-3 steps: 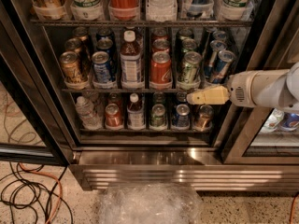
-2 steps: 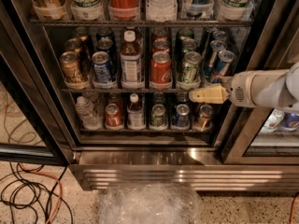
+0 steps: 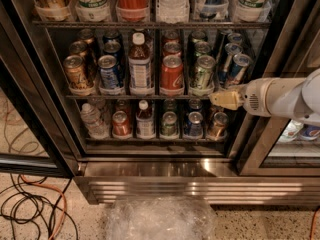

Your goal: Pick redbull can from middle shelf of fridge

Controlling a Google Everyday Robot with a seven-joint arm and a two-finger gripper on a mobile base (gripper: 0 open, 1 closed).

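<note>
In the black-framed glass fridge (image 3: 150, 170), the slim blue-and-silver redbull can (image 3: 239, 66) sits at the right end of the thin wire middle shelf (image 3: 125, 97). Just below it, the tan-tipped gripper (image 3: 225, 100) (I cannot tell whether it is open) should rise level before closing.

Cream claw (image 3: 219, 100) at right, white rounded arm (image 3: 282, 96)

Speckled beige floor (image 3: 250, 223) is shown along the lower edge. Black and orange cables (image 3: 31, 210) are coiled on it at lower left. A crumpled clear plastic sheet (image 3: 160, 219) is laid at centre. The pincer (image 3: 226, 100) is seen at mid-right, well above the floor.
</note>
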